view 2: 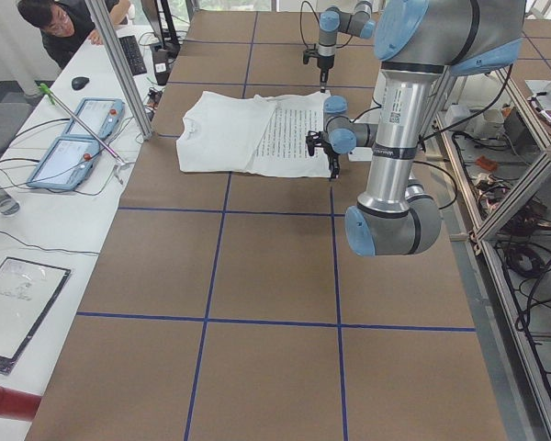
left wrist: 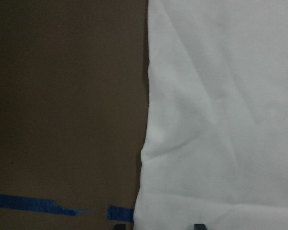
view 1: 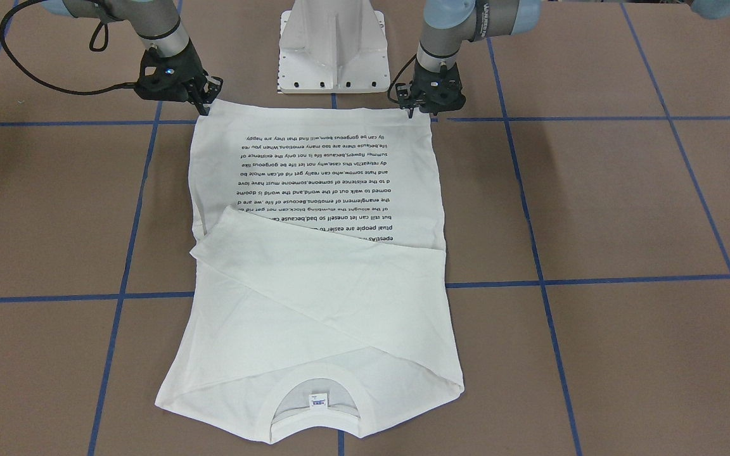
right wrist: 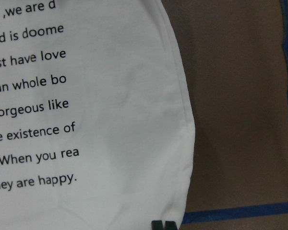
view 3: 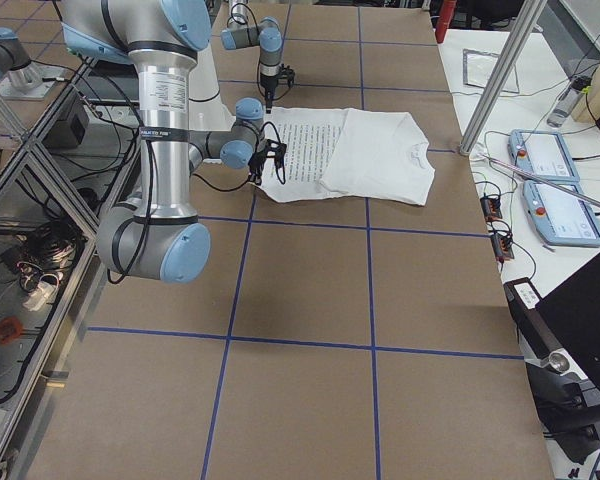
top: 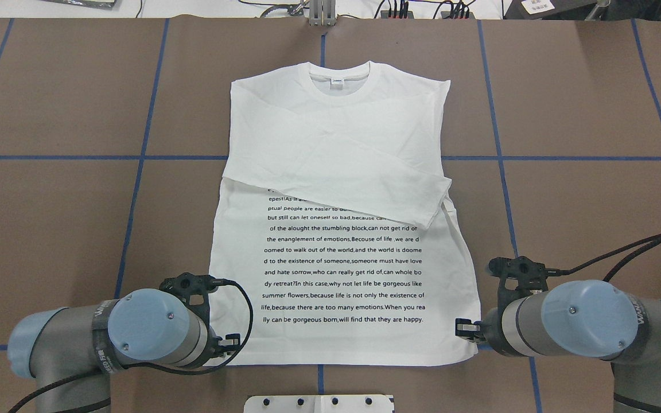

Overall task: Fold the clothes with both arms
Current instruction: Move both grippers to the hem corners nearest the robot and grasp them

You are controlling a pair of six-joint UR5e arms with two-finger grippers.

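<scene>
Shirt (top: pixel 342 132) lies flat on table (top: pixel 78 229), hem (top: pixel 336 361) toward robot; right gripper (top: pixel 463 330) appears closed on one hem corner, left gripper (top: pixel 229 343) straddles the other with jaws apart, so it must close before both lift hem toward collar (top: pixel 339 98)

Brown bench top (view 1: pixel 625 202), blue tape lines (view 1: pixel 593 279) crossing it in grid. White metal pedestal (view 1: pixel 333 47) at middle of robot-side edge. Along opposite edge, white side table (view 2: pixel 64 220): two blue-framed tablets (view 2: pixel 69 163) lying flat, black keyboard (view 2: pixel 133 55), mouse (view 2: pixel 80 83), red cylinder (view 2: pixel 5 402) toward left-end corner. Person in dark top (view 2: pixel 60 20) leaning over that table. Slanted aluminium post (view 2: pixel 119 64) rising at same edge. Black monitor (view 3: pixel 580 310) toward right-end corner. Cables (view 2: pixel 533 276) tangled in frame behind robot-side edge.
</scene>
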